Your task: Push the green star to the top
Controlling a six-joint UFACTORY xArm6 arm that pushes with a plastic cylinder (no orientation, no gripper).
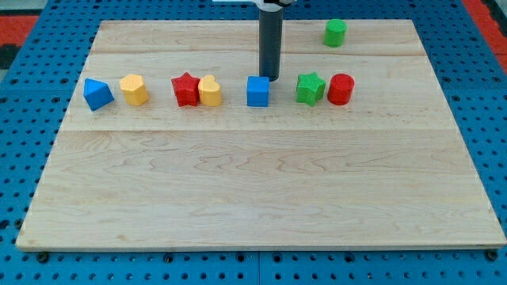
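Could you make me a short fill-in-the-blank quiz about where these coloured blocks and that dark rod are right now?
1. The green star sits directly beside the ____ cylinder on the view's right.
2. My tip hangs just behind the blue ____.
3. The red star touches a ____ heart.
4. The block nearest the view's top is the ____ cylinder.

Missing words: red; cube; yellow; green

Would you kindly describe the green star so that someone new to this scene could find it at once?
On the wooden board, a row of blocks runs across the upper half. The green star is second from the view's right end, touching the red cylinder, with the blue cube and my tip to its left. The only other green block, a green cylinder, sits alone near the top edge.
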